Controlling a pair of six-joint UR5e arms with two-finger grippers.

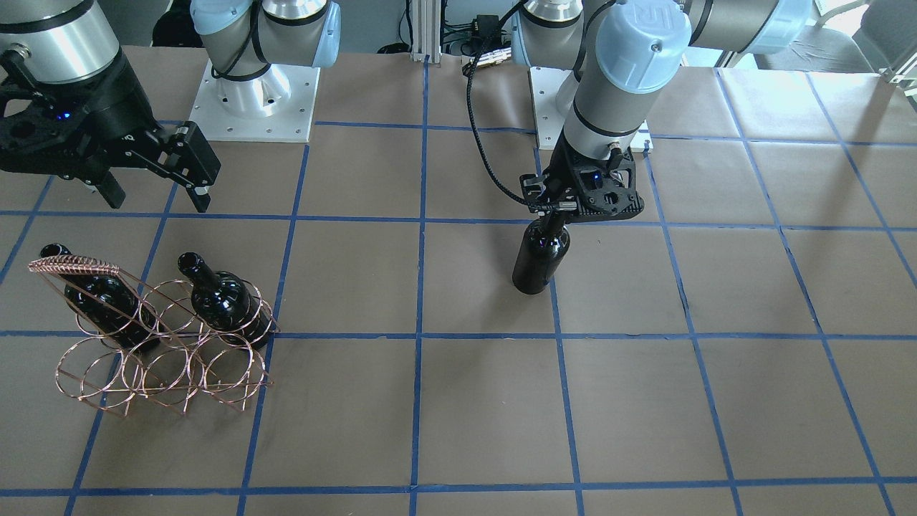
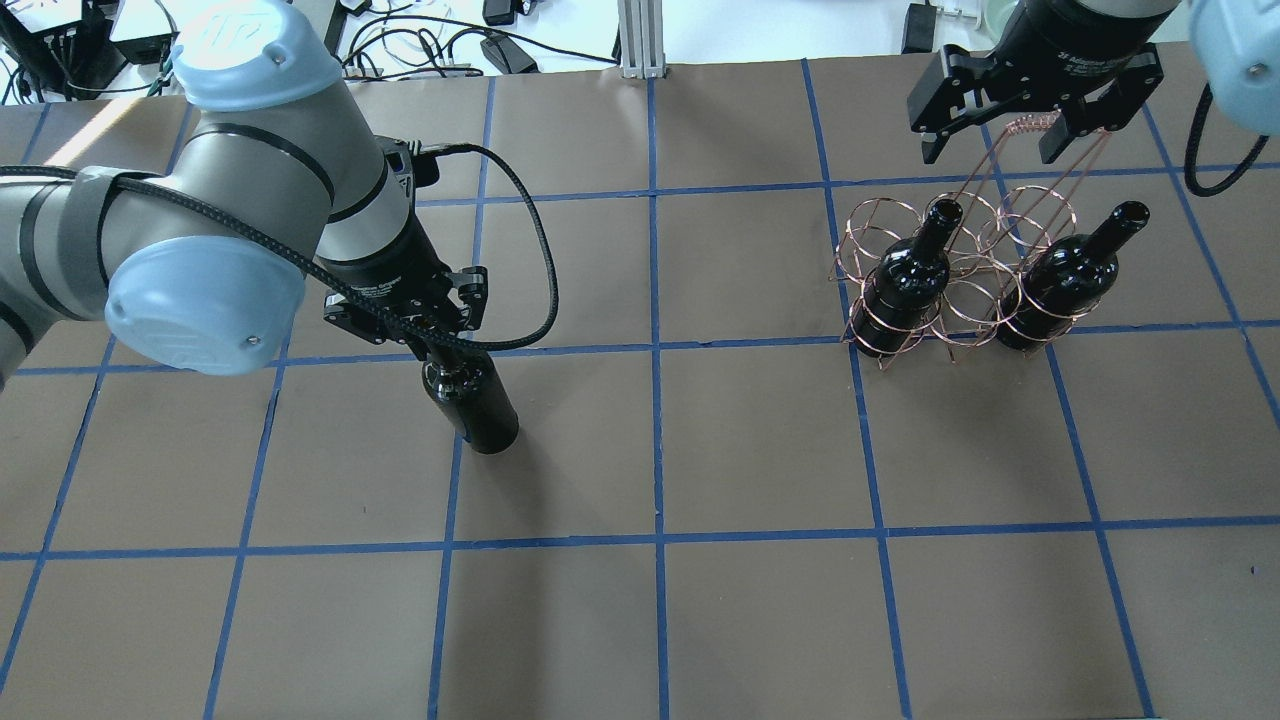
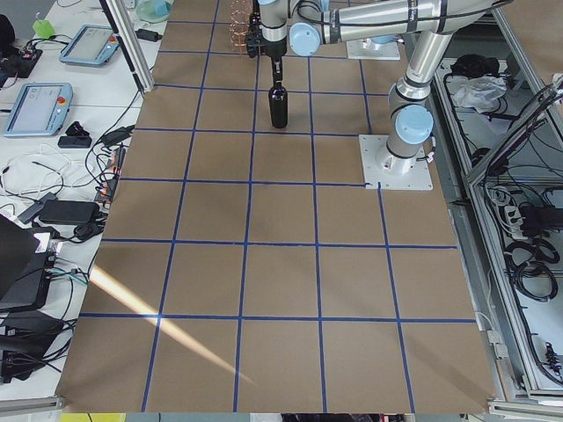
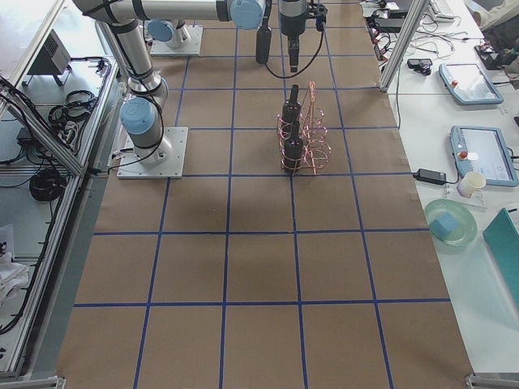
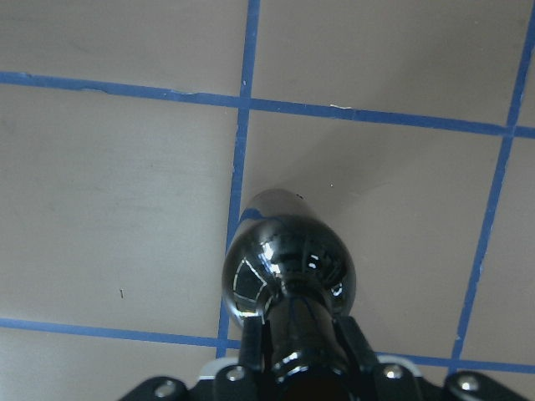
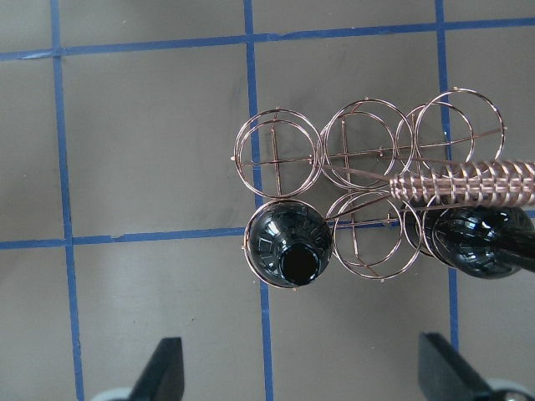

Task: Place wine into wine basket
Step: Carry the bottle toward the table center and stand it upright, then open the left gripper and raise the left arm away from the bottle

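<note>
Standing upright, the wine [image 1: 541, 259] is held by the left pincer [image 1: 550, 215].

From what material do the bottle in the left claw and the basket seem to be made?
Bottle, held by the left claw: probably glass, glossy and near-black. Its shoulders show sharp reflections in the left wrist view.
Basket: apparently thin metal wire with a shiny copper-coloured finish. It is made of open rings, and its handle is a tight coil.
</note>
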